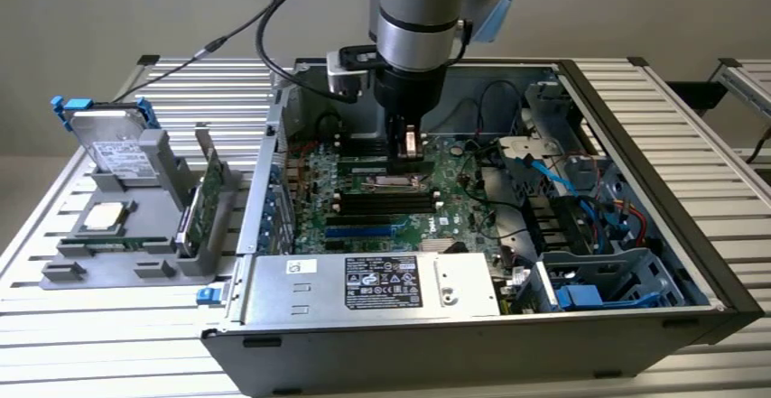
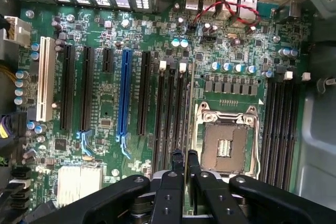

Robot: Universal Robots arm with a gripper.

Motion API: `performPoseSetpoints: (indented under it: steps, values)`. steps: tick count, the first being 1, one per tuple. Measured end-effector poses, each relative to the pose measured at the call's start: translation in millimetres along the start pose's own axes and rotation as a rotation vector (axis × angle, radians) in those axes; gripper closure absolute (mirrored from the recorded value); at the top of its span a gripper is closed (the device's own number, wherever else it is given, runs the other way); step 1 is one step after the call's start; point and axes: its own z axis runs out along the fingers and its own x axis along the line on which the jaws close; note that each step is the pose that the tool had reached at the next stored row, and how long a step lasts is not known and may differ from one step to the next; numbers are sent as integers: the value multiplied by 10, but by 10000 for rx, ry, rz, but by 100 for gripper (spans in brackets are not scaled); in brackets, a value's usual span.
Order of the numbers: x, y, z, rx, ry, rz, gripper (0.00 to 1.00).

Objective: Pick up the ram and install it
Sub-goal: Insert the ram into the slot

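The ram (image 2: 189,108) shows edge-on as a thin brownish line. It runs from between my fingertips along the memory slot closest to the empty CPU socket (image 2: 226,148). My gripper (image 2: 185,156) is shut on it at about mid-length, low over the green motherboard (image 2: 105,103). From the exterior view, the gripper (image 1: 410,145) hangs straight down inside the open computer case, just behind the CPU socket (image 1: 392,181). Beside the ram lie empty black memory slots (image 2: 170,108) with white end clips.
On the exterior view's left, a grey parts tray (image 1: 72,272) carries a silver hard drive (image 1: 115,150) with blue clips and an upright green expansion card (image 1: 212,181). A power supply (image 1: 374,281), a drive cage (image 1: 602,281), blue cables (image 1: 543,172) and the case walls crowd the board.
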Motion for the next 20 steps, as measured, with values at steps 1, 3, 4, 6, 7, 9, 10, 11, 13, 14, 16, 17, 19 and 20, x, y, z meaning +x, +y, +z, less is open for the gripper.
performPoseSetpoints:
  steps: [1, 3, 4, 6, 7, 9, 10, 11, 13, 14, 16, 17, 19, 20]
  values:
    - [14, 0, 15, 1, 0, 17, 86]
    - [42, 0, 47, 4, -2, 51, 86]
    - [57, 1, 62, 4, -2, 67, 86]
    - [94, 2, 91, 5, -4, 107, 86]
    - [115, 3, 105, 7, -5, 123, 86]
    - [173, 5, 135, 8, -6, 143, 86]
    - [194, 6, 151, 8, -5, 157, 86]
    - [213, 6, 163, 5, -4, 171, 86]
    - [225, 6, 196, -1, -8, 186, 86]
    - [227, 6, 215, -2, -4, 187, 86]
    - [226, 4, 242, -4, 14, 173, 86]
    - [227, 3, 248, -6, 18, 99, 86]
    - [227, 3, 255, -22, 41, -132, 86]
    - [227, 3, 257, -31, 72, -233, 86]
